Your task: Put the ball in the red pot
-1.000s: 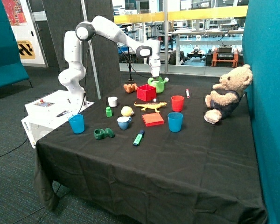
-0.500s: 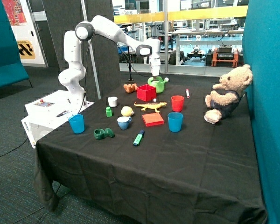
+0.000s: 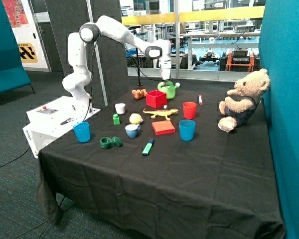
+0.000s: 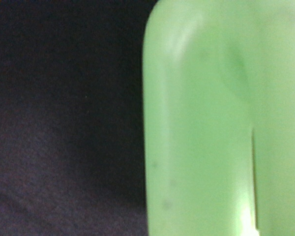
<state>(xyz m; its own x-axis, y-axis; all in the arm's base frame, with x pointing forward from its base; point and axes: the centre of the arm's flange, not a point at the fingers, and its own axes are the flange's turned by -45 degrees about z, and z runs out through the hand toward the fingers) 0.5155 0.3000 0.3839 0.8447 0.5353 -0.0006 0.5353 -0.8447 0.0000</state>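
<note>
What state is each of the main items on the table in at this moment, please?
ball: on the cloth beside the blue mug, not in the pot
red pot: upright, open top
red cup: upright
green watering can: upright, directly under the gripper
teddy bear: sitting, leaning on the teal wall

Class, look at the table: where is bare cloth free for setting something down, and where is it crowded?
Free: the wide front strip of black cloth nearer the camera than the green marker, and the patch between the blue cup and the teddy bear. Crowded: around the ball and the red pot.
</note>
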